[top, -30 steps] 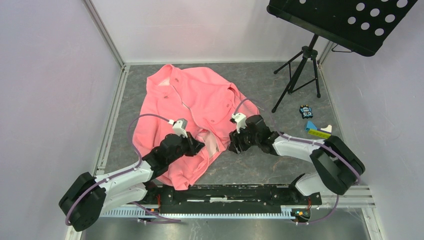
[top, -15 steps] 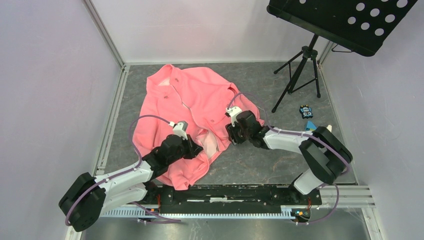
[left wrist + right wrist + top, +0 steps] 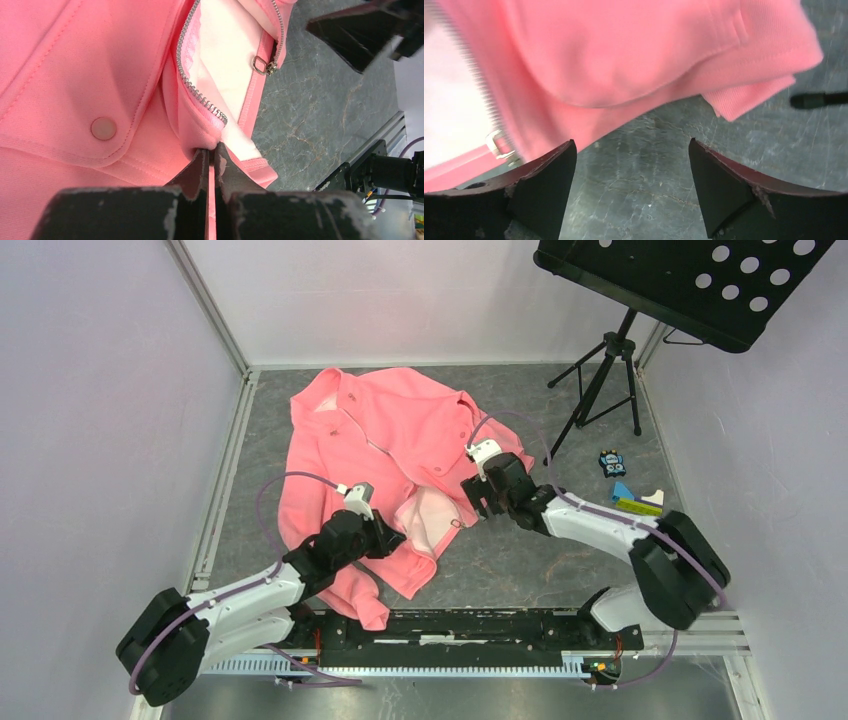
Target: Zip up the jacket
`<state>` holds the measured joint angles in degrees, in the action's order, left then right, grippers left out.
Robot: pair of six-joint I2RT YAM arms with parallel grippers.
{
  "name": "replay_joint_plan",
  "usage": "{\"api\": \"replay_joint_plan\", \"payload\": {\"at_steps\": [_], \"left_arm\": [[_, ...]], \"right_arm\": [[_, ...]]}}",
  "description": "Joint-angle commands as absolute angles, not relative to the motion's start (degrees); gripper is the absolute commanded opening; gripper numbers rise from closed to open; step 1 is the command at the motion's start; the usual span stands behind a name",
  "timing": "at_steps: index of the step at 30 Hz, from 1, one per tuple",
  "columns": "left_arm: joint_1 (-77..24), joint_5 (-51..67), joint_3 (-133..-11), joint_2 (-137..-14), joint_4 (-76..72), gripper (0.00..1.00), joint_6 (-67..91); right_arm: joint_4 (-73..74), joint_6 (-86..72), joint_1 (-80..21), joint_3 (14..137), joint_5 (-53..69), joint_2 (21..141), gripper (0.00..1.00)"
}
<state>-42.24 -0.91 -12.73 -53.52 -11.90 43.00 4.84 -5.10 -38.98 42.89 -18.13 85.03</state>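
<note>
The coral-pink jacket (image 3: 380, 440) lies spread on the grey floor, its lower front open and showing pale lining. My left gripper (image 3: 392, 538) is shut on the left front edge at the bottom end of the zipper teeth (image 3: 200, 95); in the left wrist view (image 3: 212, 150) the fabric is pinched between the fingertips. The metal zipper pull (image 3: 260, 64) hangs on the other edge, also seen in the top view (image 3: 457, 524) and the right wrist view (image 3: 499, 142). My right gripper (image 3: 478, 502) is open and empty over bare floor (image 3: 631, 142), just beside the jacket's right edge (image 3: 624, 50).
A black music stand (image 3: 600, 370) stands on its tripod at the back right. A small toy (image 3: 612, 462) and a blue-and-yellow item (image 3: 635, 502) lie by the right wall. White walls close in the floor on three sides.
The jacket's lower front has shifted and opened, showing more pale lining. My right gripper moved in toward the jacket, then back a little to the right. The left gripper kept its hold.
</note>
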Motion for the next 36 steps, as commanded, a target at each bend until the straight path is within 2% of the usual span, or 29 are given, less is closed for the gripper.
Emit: {"api": "replay_joint_plan", "payload": {"at_steps": [1,4,5,7,9,15,24,28,36], "left_arm": [[-42.28,-0.27,-13.08,-52.91,-11.78,0.02,44.17],[-42.28,1.42,-13.81,-52.47,-11.78,0.02,43.45],[-42.28,1.60,-13.88,-52.38,-11.78,0.02,43.34],[-42.28,1.95,-14.01,-52.14,-12.24,0.02,43.25],[-42.28,2.66,-13.97,-52.08,-13.13,0.02,43.30],[-42.28,5.45,-14.58,-52.35,-14.25,0.02,43.50],[-42.28,7.02,-16.78,-55.44,-15.34,0.04,43.68],[-42.28,7.58,-16.79,-57.06,-16.40,0.04,44.33],[-42.28,7.19,-16.61,-56.12,-15.79,0.04,44.38]], "right_arm": [[8.58,2.72,-39.81,43.57,-5.56,77.94,0.89],[4.45,5.55,-39.81,40.95,6.24,76.33,0.79],[3.20,5.80,-39.81,40.55,10.40,76.78,0.73],[1.03,5.10,-39.81,40.95,14.86,78.59,0.62],[-2.41,4.34,-39.81,40.62,16.03,79.79,0.58],[-5.12,4.92,-39.81,40.21,13.95,83.55,0.52],[-6.19,3.98,-40.78,38.22,7.40,84.41,0.50],[-7.61,2.08,-40.76,37.96,7.15,85.40,0.45],[-5.98,0.09,-40.53,35.88,5.54,81.37,0.45]]}}
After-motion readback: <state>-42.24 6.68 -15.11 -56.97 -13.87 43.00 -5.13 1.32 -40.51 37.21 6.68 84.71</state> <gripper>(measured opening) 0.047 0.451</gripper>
